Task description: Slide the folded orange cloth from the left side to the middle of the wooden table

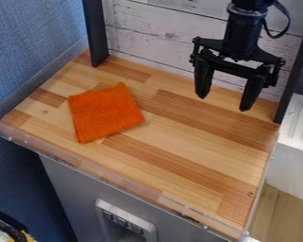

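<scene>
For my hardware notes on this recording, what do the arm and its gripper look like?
The arm is black, with a rounded joint above the gripper and a thin black cable looping beside it. The gripper is black too: a wide, angular crossbar with small knobs at its ends, and two fingers that taper towards their tips. No markings can be made out.

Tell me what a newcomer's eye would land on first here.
Probably the bright orange cloth, lying on the wooden tabletop in the left half of the view. Next, the black gripper, hanging with its fingers apart at the upper right.
</scene>
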You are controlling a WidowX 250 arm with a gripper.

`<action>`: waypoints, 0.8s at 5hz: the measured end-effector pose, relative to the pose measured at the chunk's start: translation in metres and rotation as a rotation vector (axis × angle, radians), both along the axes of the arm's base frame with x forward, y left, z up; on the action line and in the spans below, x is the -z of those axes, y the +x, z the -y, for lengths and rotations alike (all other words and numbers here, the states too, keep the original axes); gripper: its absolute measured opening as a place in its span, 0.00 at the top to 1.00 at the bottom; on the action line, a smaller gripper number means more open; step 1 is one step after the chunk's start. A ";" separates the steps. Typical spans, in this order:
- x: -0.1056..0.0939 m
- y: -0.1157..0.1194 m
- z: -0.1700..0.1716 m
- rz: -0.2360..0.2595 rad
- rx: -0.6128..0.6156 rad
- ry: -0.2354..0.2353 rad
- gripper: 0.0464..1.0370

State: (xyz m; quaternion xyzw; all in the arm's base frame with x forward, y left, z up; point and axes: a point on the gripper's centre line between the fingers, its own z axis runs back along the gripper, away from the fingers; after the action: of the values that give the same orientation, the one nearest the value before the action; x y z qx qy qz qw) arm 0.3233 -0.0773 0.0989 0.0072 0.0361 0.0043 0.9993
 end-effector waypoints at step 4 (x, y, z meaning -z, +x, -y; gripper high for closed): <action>0.009 0.002 -0.080 0.053 0.106 -0.034 0.04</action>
State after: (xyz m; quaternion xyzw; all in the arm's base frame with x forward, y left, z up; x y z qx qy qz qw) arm 0.3250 0.0027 0.0900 -0.0077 0.0095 -0.0492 0.9987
